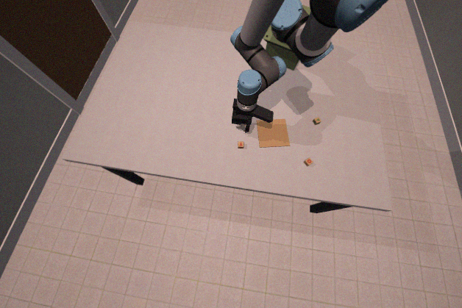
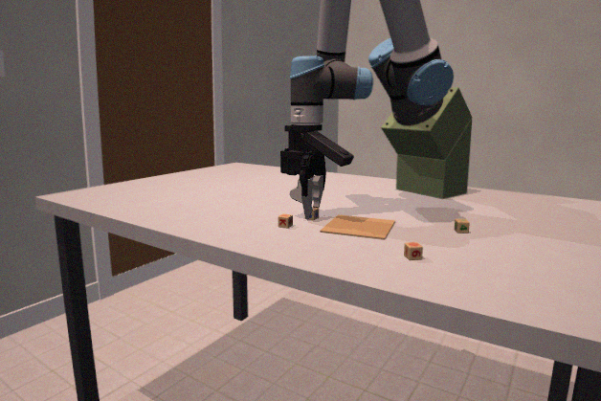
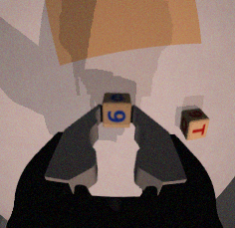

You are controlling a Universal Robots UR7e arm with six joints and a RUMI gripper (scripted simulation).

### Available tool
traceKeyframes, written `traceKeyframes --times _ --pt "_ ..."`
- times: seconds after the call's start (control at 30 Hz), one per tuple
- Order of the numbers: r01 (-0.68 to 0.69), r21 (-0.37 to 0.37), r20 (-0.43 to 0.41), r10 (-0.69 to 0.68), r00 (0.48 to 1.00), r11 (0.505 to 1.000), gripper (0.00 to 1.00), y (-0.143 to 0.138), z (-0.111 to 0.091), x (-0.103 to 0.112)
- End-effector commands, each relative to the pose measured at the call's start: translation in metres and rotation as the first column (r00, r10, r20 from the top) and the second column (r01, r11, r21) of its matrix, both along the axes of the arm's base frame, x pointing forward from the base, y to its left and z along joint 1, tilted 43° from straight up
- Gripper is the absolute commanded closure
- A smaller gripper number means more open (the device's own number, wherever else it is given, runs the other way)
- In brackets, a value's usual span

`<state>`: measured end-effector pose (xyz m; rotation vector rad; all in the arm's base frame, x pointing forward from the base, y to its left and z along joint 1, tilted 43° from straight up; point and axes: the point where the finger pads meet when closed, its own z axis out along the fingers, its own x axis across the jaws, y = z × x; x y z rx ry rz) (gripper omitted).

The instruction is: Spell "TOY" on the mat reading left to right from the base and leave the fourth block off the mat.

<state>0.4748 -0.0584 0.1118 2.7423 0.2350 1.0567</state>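
Note:
My gripper points down just beside the mat, its fingertips at table level. It is shut on a block whose lit face shows a blue character like a 9; the top view hides it. The T block shows a red T on top and lies near the gripper, off the mat. The O block has a red O on top and sits turned. A block with green marks lies farther right; its top letter is unclear.
The orange mat lies between the gripper and the two right-hand blocks. The T block is a short way outside the fingers. The green robot base stands at the back of the table.

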Motion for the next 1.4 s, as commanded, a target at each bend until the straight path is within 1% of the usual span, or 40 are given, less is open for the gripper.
traceKeyframes --times 0.0,0.03,0.07,0.13,0.17,0.83,1.17,1.37 --pt "0.0 0.0 0.001 0.0 1.0 1.0 0.83 0.0 0.0 0.0" --pt "0.0 0.0 0.001 0.0 1.0 1.0 0.83 0.0 0.0 0.0" --pt "0.0 0.0 0.001 0.0 1.0 1.0 0.79 0.0 0.0 0.0" --pt "0.0 0.0 0.001 0.0 1.0 1.0 0.79 0.0 0.0 0.0" --pt "0.0 0.0 0.001 0.0 1.0 1.0 0.75 0.0 0.0 0.0" --pt "0.0 0.0 0.001 0.0 1.0 1.0 0.75 0.0 0.002 -0.002" --pt "0.0 0.0 0.001 0.0 1.0 1.0 0.75 0.001 0.009 -0.008" --pt "0.0 0.0 0.001 0.0 1.0 1.0 0.75 0.003 0.017 -0.015"
